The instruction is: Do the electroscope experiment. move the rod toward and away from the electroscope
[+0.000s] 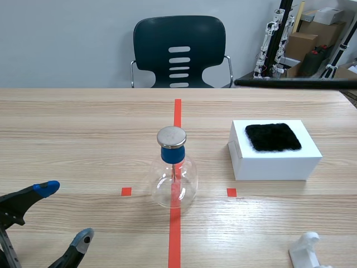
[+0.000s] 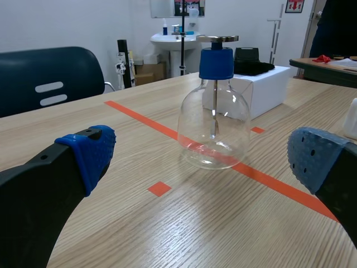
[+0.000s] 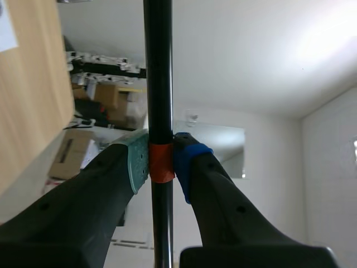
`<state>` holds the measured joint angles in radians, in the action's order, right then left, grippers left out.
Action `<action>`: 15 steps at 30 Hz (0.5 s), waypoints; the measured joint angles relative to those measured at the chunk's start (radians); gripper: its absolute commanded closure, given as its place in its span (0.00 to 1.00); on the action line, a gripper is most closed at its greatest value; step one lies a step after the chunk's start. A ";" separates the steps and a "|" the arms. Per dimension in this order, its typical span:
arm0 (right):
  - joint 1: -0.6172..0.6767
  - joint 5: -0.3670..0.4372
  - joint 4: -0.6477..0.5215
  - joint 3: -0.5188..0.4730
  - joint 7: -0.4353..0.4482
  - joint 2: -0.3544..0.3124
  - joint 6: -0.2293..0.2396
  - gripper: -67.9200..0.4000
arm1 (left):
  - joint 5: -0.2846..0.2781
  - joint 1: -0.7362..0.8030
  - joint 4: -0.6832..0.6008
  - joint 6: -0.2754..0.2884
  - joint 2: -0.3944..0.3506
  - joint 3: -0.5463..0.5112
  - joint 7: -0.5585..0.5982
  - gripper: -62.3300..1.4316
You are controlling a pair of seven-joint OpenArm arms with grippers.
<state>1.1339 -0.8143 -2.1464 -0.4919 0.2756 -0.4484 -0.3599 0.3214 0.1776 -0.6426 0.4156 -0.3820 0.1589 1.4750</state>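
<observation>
The electroscope (image 1: 174, 170) is a clear glass flask with a blue stopper and a flat metal disc on top, standing on the table's red centre line. In the left wrist view the electroscope (image 2: 215, 111) stands ahead of my left gripper (image 2: 203, 159), whose fingers are wide open and hold nothing. In the scene view the left gripper (image 1: 66, 214) rests low at the near left. A black rod (image 1: 290, 82) hangs level above the table's far right. My right gripper (image 3: 160, 162) is shut on the rod (image 3: 158, 67) at its orange band.
A white box (image 1: 276, 162) with a black fur cloth (image 1: 273, 137) on top sits to the right of the flask. A white plastic piece (image 1: 307, 251) lies at the near right edge. A dark chair (image 1: 178, 53) stands behind the table.
</observation>
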 measured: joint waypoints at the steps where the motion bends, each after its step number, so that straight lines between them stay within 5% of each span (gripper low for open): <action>1: -0.006 0.000 -0.014 -0.009 -0.019 -0.023 0.000 0.98 | 0.000 0.000 0.000 0.000 0.000 0.000 0.000 0.00; 6: -0.035 -0.064 -0.103 -0.038 -0.121 -0.135 0.005 0.98 | 0.000 0.000 0.000 0.000 0.000 0.000 0.000 0.00; 15: -0.212 -0.162 -0.138 0.031 -0.256 -0.359 0.215 0.98 | 0.000 0.000 0.000 0.000 0.000 0.000 0.000 0.00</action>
<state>0.9215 -0.9764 -2.2841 -0.4606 0.0200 -0.8074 -0.1452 0.3214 0.1776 -0.6426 0.4156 -0.3820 0.1589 1.4750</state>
